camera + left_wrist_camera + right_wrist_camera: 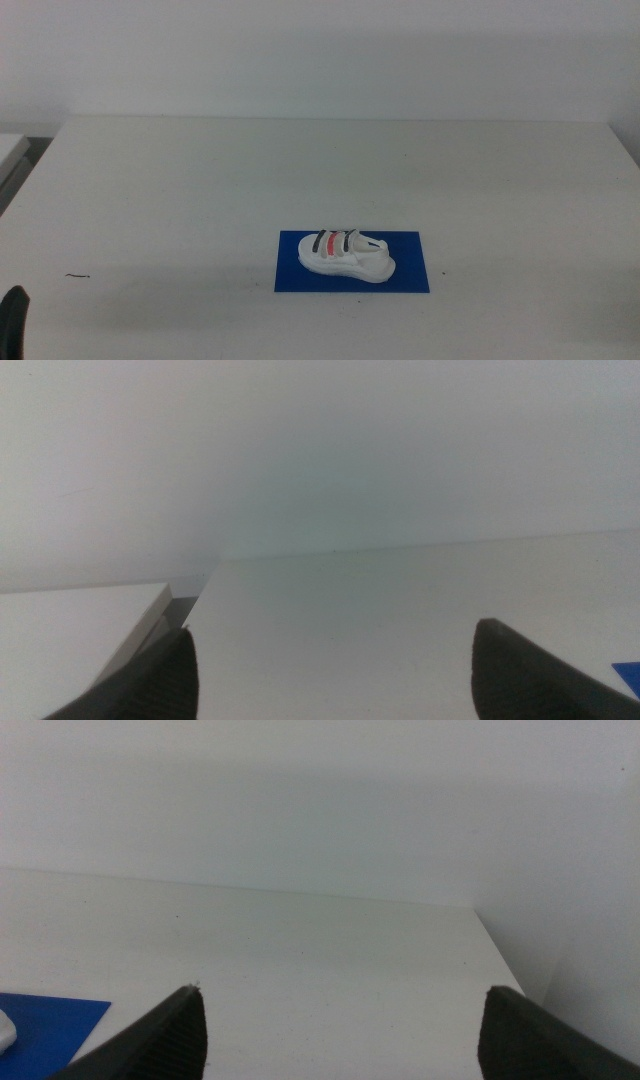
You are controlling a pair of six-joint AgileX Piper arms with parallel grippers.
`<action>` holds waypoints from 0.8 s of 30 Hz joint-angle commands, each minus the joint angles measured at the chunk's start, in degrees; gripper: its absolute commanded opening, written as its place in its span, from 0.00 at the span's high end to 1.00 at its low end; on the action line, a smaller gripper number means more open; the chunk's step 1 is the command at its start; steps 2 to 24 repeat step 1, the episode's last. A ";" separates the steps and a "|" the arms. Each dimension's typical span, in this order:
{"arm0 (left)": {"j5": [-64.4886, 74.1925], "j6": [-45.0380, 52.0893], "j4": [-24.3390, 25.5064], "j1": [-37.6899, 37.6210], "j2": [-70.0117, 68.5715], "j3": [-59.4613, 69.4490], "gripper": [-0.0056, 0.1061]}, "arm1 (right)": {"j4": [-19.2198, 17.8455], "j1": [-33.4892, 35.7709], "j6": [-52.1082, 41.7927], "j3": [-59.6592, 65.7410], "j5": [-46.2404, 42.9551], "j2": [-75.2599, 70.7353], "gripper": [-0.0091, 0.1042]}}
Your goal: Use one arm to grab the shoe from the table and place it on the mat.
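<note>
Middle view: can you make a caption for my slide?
White shoe lying on the blue mat, white table around it.

From my screen the desk (200, 190) reads as plain white, broken only by a few tiny dark specks and one thin dark squiggle near its left side. The mat (410, 275) is a flat deep blue. The shoe (345, 255) is white with three straps (two dark, one red between them). The left pincer (335, 670) and right pincer (340, 1035) both show dark, near-black jaws.
</note>
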 commanded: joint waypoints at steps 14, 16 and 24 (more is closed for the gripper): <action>-0.71 -0.08 -0.23 -0.01 0.28 0.02 0.11 | -0.44 -0.33 0.05 0.23 0.08 -0.25 0.13; -0.71 -0.08 -0.23 -0.01 0.28 0.02 0.11 | -0.44 -0.33 0.05 0.23 0.08 -0.25 0.13; -0.71 -0.08 -0.23 -0.01 0.28 0.02 0.11 | -0.44 -0.33 0.05 0.23 0.08 -0.25 0.13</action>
